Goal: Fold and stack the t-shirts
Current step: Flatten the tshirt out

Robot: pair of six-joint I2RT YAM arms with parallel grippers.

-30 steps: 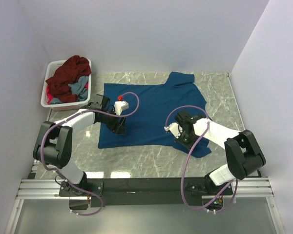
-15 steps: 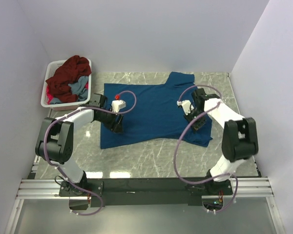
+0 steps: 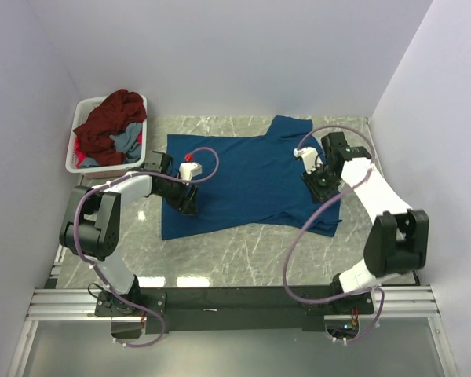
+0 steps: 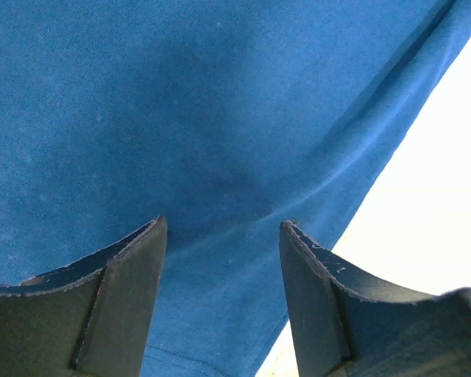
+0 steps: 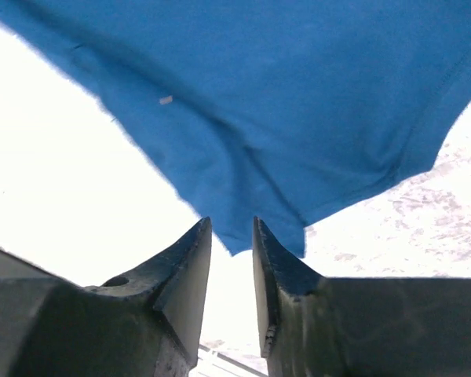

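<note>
A deep blue t-shirt [image 3: 247, 181] lies spread flat on the marble table. My left gripper [image 3: 186, 203] stands open over its left part, near the hem. In the left wrist view the gripper [image 4: 224, 224] has its fingers apart above the blue cloth [image 4: 180, 118], with nothing between them. My right gripper [image 3: 316, 181] hovers at the shirt's right side. In the right wrist view this gripper [image 5: 231, 222] shows a narrow gap, and a corner of the blue cloth [image 5: 298, 94] lies on the table well below the tips. A dark maroon t-shirt [image 3: 110, 122] and a grey-blue one [image 3: 129, 141] are heaped in the basket.
The white plastic basket [image 3: 102, 168] sits at the table's far left corner against the wall. Bare marble table [image 3: 243, 251] runs between the shirt's near hem and the arm bases. Walls close in the left, back and right sides.
My right gripper has swung from the shirt's near right part up to its far right side, and its jaws have parted off the cloth. The left gripper has hardly moved.
</note>
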